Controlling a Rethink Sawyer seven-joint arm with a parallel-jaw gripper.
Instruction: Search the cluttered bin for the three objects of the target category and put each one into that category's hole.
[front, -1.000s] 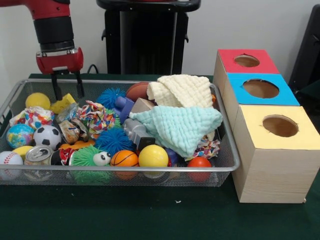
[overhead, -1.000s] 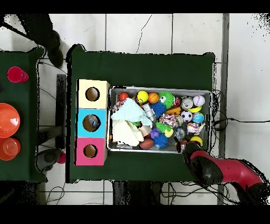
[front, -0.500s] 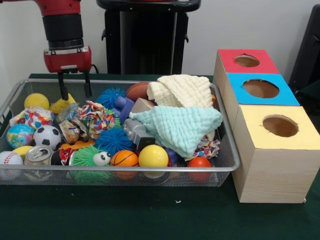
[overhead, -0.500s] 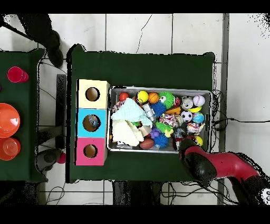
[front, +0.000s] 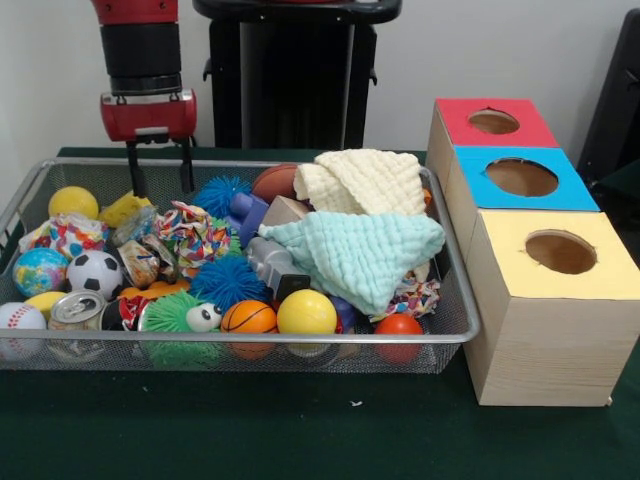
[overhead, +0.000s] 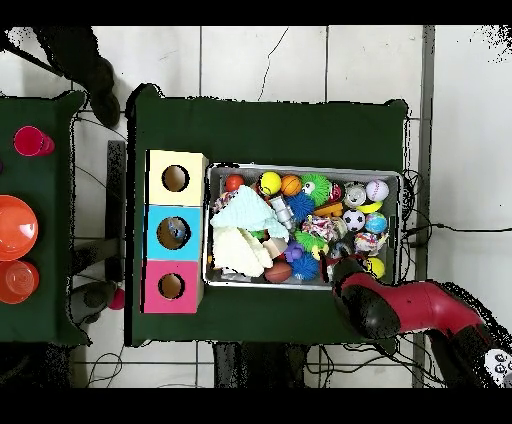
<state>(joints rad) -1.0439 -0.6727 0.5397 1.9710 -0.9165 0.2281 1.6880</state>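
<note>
Wire-mesh bin (front: 455, 300) is packed: balls, spiky toys, crumpled wrappers, a can (front: 76, 308), two cloths on top. Front view, progress: nothing visible at the mouths of the red hole (front: 493, 121), blue hole (front: 521, 177) or yellow hole (front: 560, 251); their insides are dark, so I cannot tell whether anything has gone in. Target category is not shown by the pictures. Judged from this: search stage, all three picks may remain.

My gripper (front: 159, 170) hangs over the toys toward the bin's far side, near the blue spiky ball (front: 220, 193) and the yellow toy (front: 123, 209), touching neither. Fingers spread apart, moderately wide, pointing straight down, nothing between them.

Overhead view: red arm (overhead: 420, 310) reaches over the bin's robot-side edge, its black wrist covering the gripper, so finger state is unreadable here. Mint cloth (overhead: 243, 211) and cream cloth (overhead: 238, 250) lie at the bin end beside the box row (overhead: 175, 232), hiding whatever sits under them. Balls crowd the opposite end. Something dark shows inside the blue hole; I cannot identify it.
</note>
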